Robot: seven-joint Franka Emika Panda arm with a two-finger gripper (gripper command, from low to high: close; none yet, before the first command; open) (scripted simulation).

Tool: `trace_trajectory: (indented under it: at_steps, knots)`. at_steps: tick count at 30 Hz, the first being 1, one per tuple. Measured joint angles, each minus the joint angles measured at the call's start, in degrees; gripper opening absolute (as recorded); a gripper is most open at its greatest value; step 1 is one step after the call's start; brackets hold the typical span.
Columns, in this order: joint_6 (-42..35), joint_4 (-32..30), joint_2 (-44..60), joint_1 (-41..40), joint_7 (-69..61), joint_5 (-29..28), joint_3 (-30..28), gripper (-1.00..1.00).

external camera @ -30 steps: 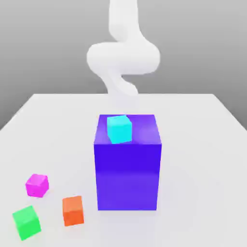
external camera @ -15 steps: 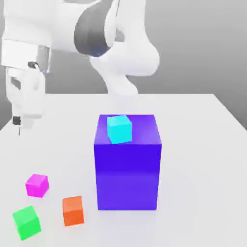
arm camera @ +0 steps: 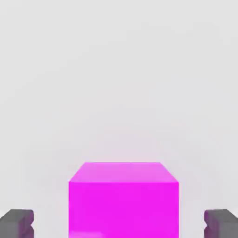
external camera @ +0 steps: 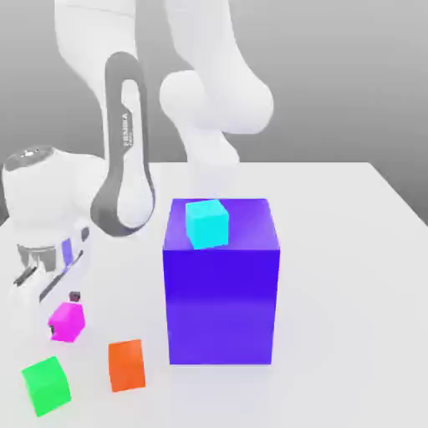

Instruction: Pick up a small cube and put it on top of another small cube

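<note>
The small cube [external camera: 68,323] is bright magenta and rests on the white table [external camera: 351,276] near the exterior view's left. My gripper [external camera: 60,303] is lowered right over it, and one dark fingertip [external camera: 75,296] shows just above the cube's top edge. In the hand view the small cube [arm camera: 123,200] sits between my two grey fingertips [arm camera: 16,223], with a clear gap on each side, so the gripper [arm camera: 120,225] is open and not touching it. A cyan small cube [external camera: 206,222] lies on top of the big blue block [external camera: 221,301].
An orange cube [external camera: 126,365] and a green cube [external camera: 46,385] sit on the table close in front of the magenta one. The tall blue block stands in the middle. My white arm [external camera: 125,159] arches above the table's left side.
My arm swung in from above and came down at the left until the hand stood over the magenta cube. The cubes have not moved.
</note>
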Motion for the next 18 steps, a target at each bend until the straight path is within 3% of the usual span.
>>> trace_trajectory:
  at_steps: [6,12,18]
  knots:
    - [-0.1,0.0,-0.2,0.0,0.1,-0.1,0.0,-1.00]
    - [-9.0,-2.1,-11.3,1.3,2.8,-3.7,-2.1,-1.00]
    - [-18.6,8.1,-10.6,3.6,-3.4,-5.7,1.5,-1.00]
